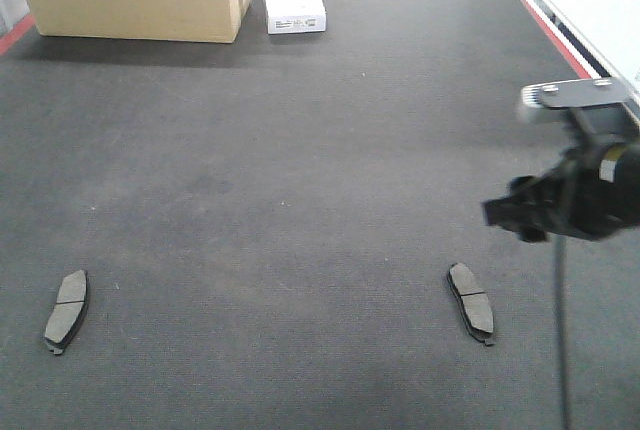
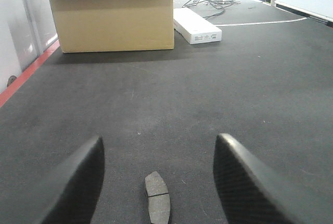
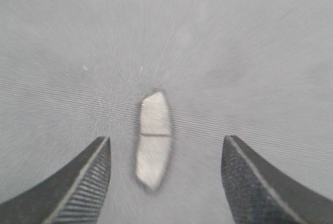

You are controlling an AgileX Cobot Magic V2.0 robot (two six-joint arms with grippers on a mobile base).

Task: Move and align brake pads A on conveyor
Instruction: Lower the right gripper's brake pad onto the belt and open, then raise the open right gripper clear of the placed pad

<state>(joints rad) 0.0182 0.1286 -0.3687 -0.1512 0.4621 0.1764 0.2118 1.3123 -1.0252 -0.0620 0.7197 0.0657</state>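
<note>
Jaws spread wide, the right end effector (image 3: 166,139) hangs above one brake pad (image 3: 153,140) lying toward the belt's (image 1: 300,200) right edge; the left end effector (image 2: 159,138), equally wide, faces a second pad (image 2: 157,198) toward the left edge. The gritty pads look stiff, flat and probably weighty for their size, and are likely best pinched across the narrow width at the centre groove
</note>
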